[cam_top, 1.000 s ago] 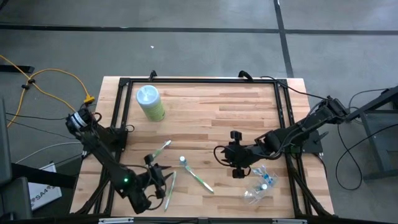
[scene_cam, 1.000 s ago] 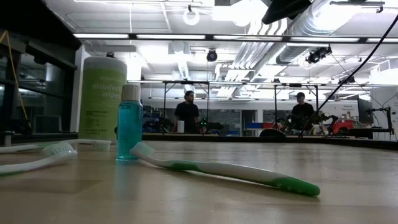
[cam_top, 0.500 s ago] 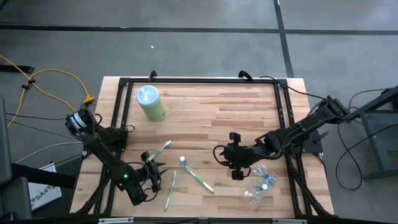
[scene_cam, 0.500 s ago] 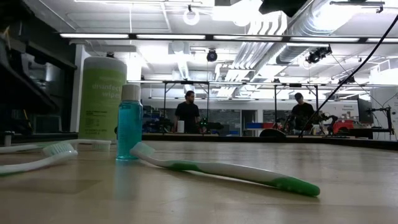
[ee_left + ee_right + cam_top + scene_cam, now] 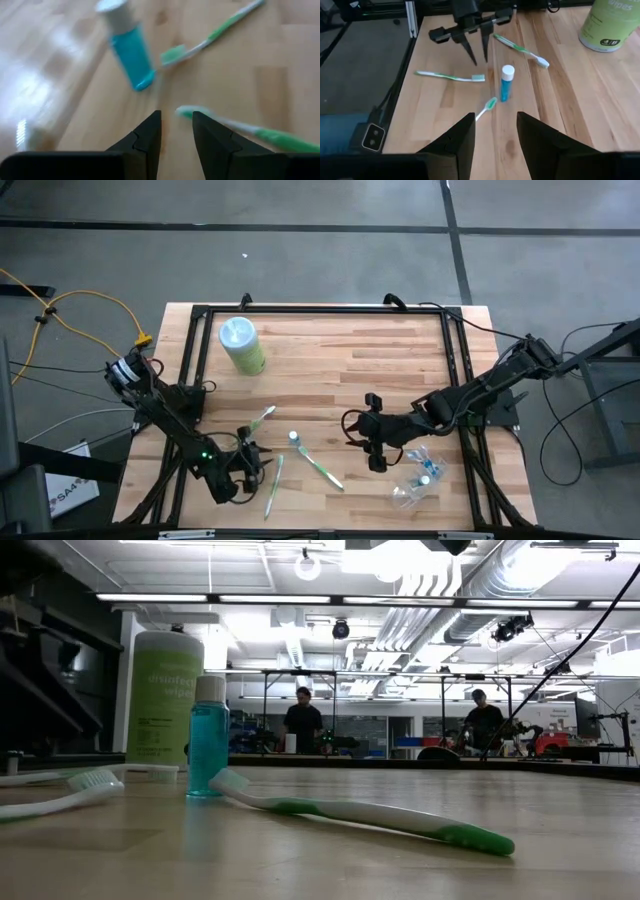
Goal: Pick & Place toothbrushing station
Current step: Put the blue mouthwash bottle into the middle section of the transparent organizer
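Observation:
Three slim green-and-white toothbrushes [image 5: 262,420] [image 5: 273,485] [image 5: 318,468] lie flat on the wooden table, near its front. Among them a small blue tube [image 5: 293,438] stands upright on its base. A clear plastic cup [image 5: 420,478] lies at the front right. My left gripper [image 5: 176,122] hangs low between two of the toothbrushes, left of the tube. It is open with nothing between its fingers, and a toothbrush head [image 5: 187,111] lies just beyond its tips. My right gripper [image 5: 495,130] hovers open, higher up and right of the tube, between tube and cup.
A pale-green canister [image 5: 241,345] with a light-blue lid stands at the far left. A black frame [image 5: 320,310] runs along the table's edges. The table's middle and far right are bare wood [image 5: 380,360]. People stand far off in the room [image 5: 303,720].
My left gripper has sunk toward the table beside the front-left toothbrush and tipped less steeply downward. The toothbrushes, the tube and the cup lie where they were.

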Available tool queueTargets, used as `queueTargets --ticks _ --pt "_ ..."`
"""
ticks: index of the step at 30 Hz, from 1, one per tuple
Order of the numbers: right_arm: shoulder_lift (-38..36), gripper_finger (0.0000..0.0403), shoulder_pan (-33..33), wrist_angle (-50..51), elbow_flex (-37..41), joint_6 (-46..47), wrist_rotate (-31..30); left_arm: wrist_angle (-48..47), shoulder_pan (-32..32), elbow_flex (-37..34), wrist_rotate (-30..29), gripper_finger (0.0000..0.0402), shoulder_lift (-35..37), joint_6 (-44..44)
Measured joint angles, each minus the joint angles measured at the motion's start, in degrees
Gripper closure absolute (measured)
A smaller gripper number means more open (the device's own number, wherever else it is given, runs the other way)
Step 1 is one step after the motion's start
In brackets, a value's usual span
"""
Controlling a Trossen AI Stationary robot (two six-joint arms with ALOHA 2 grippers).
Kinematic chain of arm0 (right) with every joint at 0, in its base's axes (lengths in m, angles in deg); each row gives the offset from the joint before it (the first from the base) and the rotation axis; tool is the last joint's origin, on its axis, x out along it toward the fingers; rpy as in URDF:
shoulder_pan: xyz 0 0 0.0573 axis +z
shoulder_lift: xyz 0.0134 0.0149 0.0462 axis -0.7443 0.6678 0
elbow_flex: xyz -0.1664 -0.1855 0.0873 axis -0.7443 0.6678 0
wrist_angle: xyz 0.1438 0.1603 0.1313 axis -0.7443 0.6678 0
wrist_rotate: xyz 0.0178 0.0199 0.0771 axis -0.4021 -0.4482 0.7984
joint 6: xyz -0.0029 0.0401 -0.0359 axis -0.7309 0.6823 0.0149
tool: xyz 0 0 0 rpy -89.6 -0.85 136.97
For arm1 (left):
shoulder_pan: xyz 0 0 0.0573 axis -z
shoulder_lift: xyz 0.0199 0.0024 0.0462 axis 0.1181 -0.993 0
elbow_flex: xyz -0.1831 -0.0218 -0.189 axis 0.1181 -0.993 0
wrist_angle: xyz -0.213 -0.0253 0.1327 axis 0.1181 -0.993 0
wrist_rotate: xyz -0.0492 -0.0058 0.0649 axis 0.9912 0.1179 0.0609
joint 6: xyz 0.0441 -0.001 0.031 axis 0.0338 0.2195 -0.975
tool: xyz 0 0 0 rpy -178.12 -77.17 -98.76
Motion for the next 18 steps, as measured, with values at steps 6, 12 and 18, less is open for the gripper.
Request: queueTargets --ticks 6,12,18 --pt "0.0 0.0266 0.0 0.0 0.0 0.4 0.0 7.7 -2.5 0.0 9.2 0.0298 1.3 -11.1" --pt "0.0 0.0266 0.0 0.0 0.0 0.2 0.0 7.5 -1.4 -0.2 7.2 0.0298 1.3 -17.0" --pt "0.0 0.0266 0.0 0.0 0.0 0.2 0.0 8.3 -1.2 -0.3 5.5 0.0298 4.1 -18.3"
